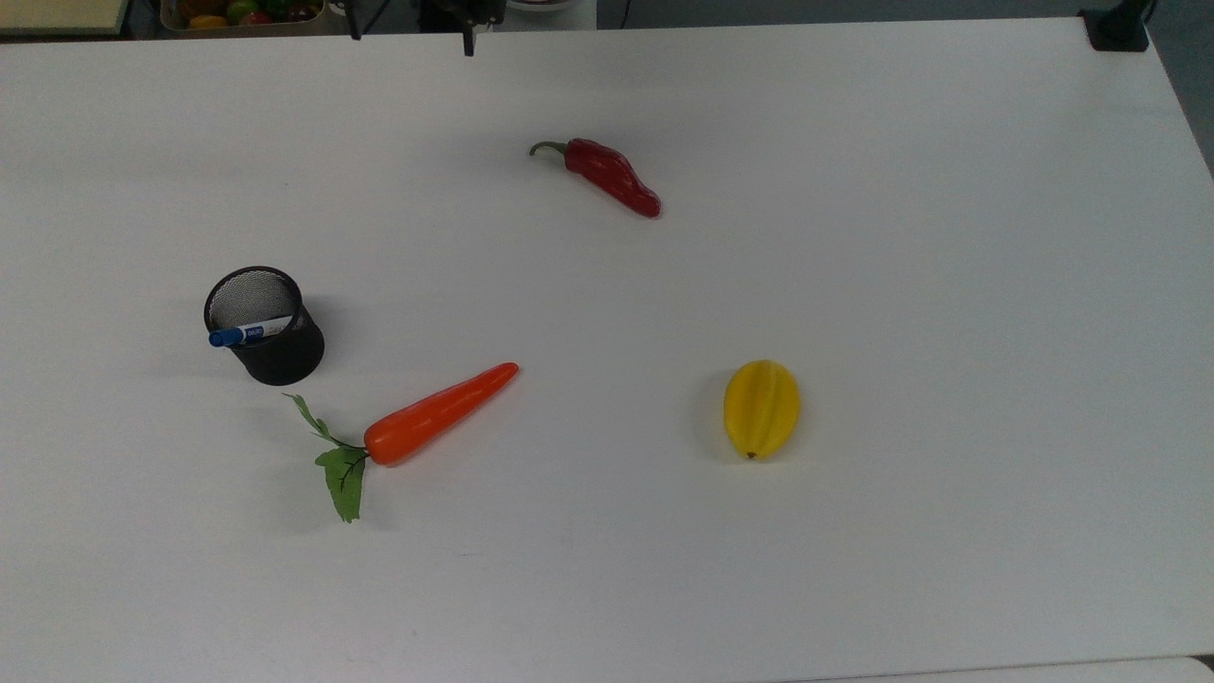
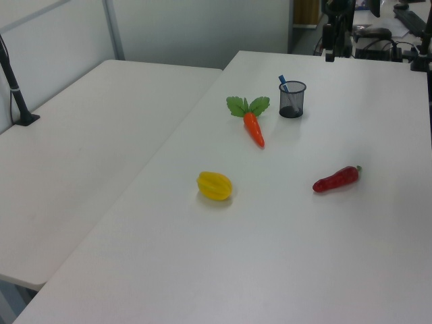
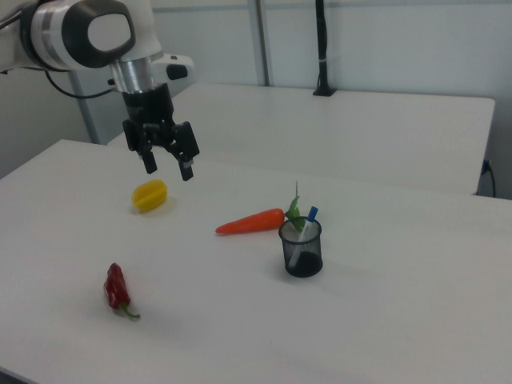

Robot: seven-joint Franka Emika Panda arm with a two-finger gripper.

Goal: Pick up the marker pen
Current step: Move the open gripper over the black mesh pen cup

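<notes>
White tables (image 3: 384, 320) filled the room; the gripper (image 3: 168, 166) hung spread above, marker pen (image 3: 302, 232) in a mesh cup (image 3: 302, 250).

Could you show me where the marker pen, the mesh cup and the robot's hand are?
marker pen (image 1: 228, 336), top view, on its blue cap.
mesh cup (image 3: 303, 254), right view, on its outer wall.
hand (image 3: 168, 169), right view, midway between its fingertips.
</notes>
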